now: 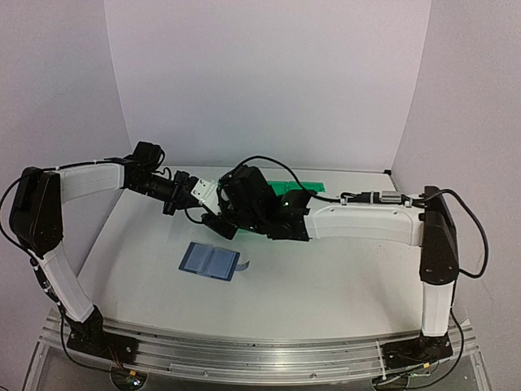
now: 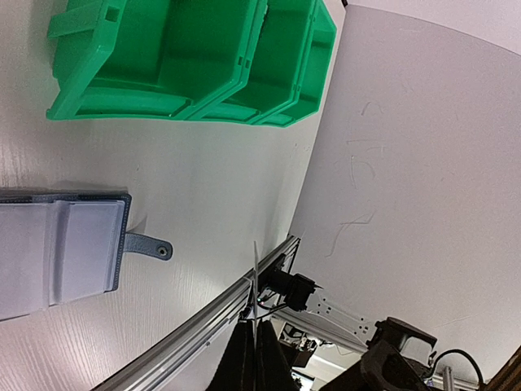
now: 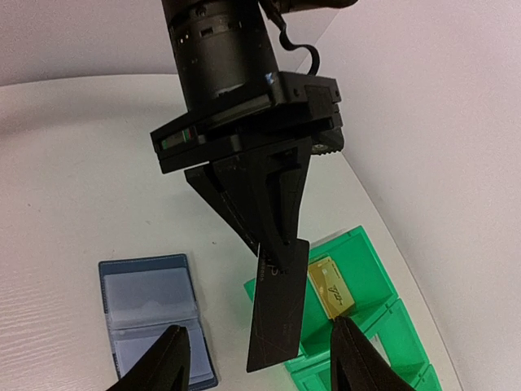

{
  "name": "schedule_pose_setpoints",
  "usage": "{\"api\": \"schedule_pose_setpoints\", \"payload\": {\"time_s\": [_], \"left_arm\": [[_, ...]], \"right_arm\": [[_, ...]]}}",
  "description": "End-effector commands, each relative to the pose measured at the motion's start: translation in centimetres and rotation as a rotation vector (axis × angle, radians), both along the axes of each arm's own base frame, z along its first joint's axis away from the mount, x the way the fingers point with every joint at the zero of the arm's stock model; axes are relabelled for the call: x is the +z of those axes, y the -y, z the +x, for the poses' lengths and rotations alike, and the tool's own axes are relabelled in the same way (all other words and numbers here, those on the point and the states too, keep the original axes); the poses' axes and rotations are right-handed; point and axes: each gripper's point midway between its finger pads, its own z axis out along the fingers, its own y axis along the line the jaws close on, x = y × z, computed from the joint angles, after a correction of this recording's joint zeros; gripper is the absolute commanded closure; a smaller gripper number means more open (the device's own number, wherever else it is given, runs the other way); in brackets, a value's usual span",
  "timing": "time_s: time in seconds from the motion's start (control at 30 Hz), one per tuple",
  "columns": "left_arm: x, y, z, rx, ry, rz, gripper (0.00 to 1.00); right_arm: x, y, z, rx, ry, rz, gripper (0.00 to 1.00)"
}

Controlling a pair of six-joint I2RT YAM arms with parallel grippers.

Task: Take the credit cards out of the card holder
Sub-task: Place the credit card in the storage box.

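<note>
Card holder [image 1: 210,261] lies open on worktop [image 1: 326,285], lower-left of centre in your top view. Left end effector [image 3: 275,244] clenched on black credit card [image 3: 279,318]. Right end effector [image 3: 259,346] released, fingers spread. You see gold card [image 3: 330,287] lying in green bin [image 3: 366,273].

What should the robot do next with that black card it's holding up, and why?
Probably ease the right hand forward and close on the black card. The left hand pinches its top end, while the right hand's open fingers frame its free end, so a handover looks set up. A gold card already lies in the green bin.
</note>
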Motion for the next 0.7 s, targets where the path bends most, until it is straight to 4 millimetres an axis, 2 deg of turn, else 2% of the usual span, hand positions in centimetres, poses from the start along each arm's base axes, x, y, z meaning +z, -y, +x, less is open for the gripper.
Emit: {"api": "schedule_pose_setpoints", "payload": {"time_s": [0.0, 0.1, 0.27, 0.37, 0.5, 0.67], "left_arm": [[2.3, 0.5, 0.6, 0.01, 0.049, -0.034, 1.0], [2.3, 0.6, 0.6, 0.009, 0.047, -0.039, 1.0], [2.7, 0.7, 0.8, 0.007, 0.052, -0.046, 1.0], [2.7, 0.7, 0.8, 0.007, 0.05, -0.047, 1.0], [2.6, 0.7, 0.8, 0.008, 0.041, -0.047, 1.0], [2.6, 0.9, 0.7, 0.007, 0.026, -0.044, 1.0]], "right_arm": [[1.5, -1.0, 1.6, -0.053, 0.067, 0.026, 0.43], [0.8, -1.4, 2.2, -0.073, 0.079, 0.01, 0.44], [-0.8, -1.4, 3.1, -0.107, 0.107, -0.045, 0.57], [-1.9, -1.1, 3.3, -0.119, 0.118, -0.084, 0.59], [-2.6, -0.9, 3.6, -0.122, 0.138, -0.127, 0.61], [-2.9, -0.6, 4.8, -0.174, 0.206, -0.192, 0.71]]}}
